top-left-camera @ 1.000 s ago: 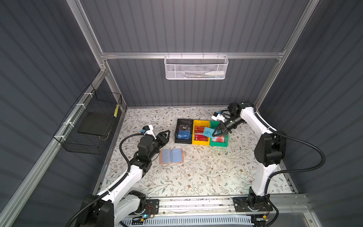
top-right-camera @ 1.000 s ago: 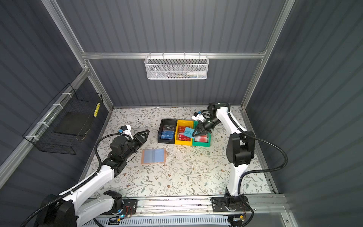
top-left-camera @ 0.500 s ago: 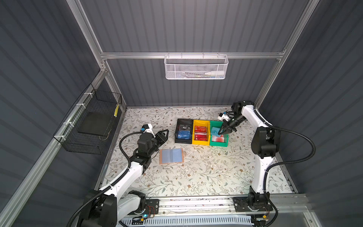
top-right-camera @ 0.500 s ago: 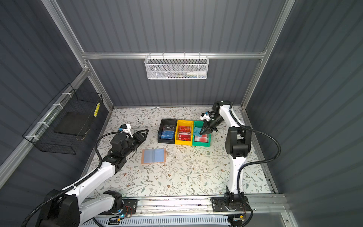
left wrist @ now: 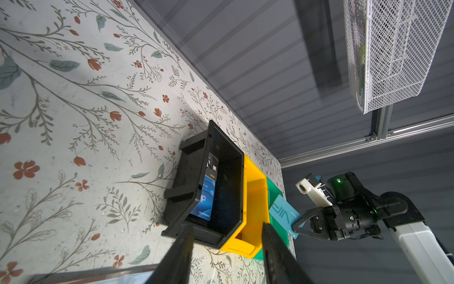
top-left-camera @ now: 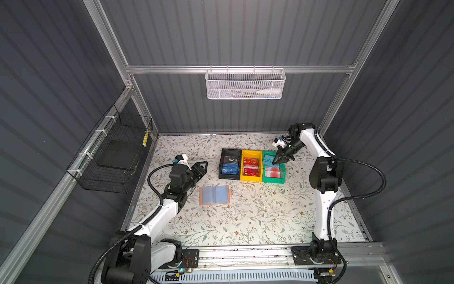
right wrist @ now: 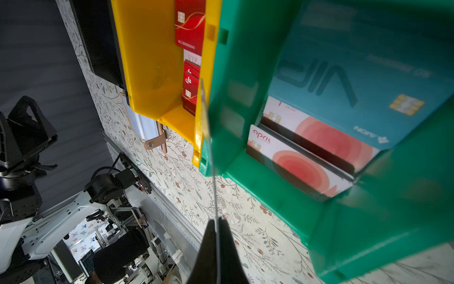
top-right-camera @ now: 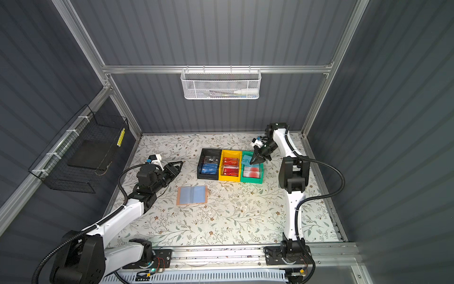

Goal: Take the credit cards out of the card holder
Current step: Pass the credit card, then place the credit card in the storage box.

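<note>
Over the green bin (top-left-camera: 272, 180), right fingers (left wrist: 309, 221) pinch a teal card (left wrist: 282, 216); left fingers (left wrist: 181, 250) spread, empty; holder (top-left-camera: 214, 195) looks emptied, nearly done imo

- Top views: one paired camera, high over the front rail (top-left-camera: 245, 254), tilted down toward the back wall (top-left-camera: 233, 110). Far off. Both top views take in the whole table (top-left-camera: 245, 221) and both my arms, almost identically.
- Left wrist view: low over the table, facing past my left gripper (left wrist: 226, 228) at the black bin (left wrist: 186, 177). My right gripper (left wrist: 294, 225) shows beyond it.
- Right wrist view: very near, looking into the green bin (right wrist: 270, 186).
- All four views share the bins.
</note>
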Motion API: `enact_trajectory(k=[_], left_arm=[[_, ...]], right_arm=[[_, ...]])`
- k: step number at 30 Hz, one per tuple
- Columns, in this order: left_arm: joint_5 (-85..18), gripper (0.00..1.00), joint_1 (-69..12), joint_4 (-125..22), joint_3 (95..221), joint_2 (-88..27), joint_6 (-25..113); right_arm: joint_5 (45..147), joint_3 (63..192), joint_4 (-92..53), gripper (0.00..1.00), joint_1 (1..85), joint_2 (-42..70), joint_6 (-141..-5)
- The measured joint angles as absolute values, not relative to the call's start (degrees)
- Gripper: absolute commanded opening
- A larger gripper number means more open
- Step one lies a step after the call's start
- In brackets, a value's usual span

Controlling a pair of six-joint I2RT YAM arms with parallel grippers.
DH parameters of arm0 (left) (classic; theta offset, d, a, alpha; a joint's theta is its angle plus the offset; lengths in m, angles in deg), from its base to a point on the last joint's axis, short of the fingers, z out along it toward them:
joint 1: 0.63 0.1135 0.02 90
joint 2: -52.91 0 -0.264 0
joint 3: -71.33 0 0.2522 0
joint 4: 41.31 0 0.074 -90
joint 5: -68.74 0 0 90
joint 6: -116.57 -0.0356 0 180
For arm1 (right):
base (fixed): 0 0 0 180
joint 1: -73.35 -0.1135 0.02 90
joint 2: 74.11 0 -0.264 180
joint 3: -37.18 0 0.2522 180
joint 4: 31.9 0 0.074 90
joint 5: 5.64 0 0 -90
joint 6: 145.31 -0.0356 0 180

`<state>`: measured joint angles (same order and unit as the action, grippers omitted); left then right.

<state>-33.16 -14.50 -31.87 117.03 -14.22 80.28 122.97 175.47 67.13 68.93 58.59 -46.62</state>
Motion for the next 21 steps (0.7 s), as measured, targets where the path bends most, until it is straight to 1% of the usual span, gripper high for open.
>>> enact_trajectory(k=[5, 15, 21], left_arm=[[-33.3, 0.47, -14.5, -31.6, 117.0, -14.2, 80.3], [-33.3, 0.48, -14.5, -31.5, 116.9, -12.7, 80.3], [-33.3, 0.48, -14.5, -31.5, 116.9, -13.0, 80.3]], right_arm=[[123.8, 173.5, 67.1, 0.00, 69.4, 57.7, -46.3], [124.6, 164.7, 66.3, 0.00, 72.2, 50.4, -45.1], [124.6, 165.9, 66.1, 0.00, 72.9, 52.2, -45.0]])
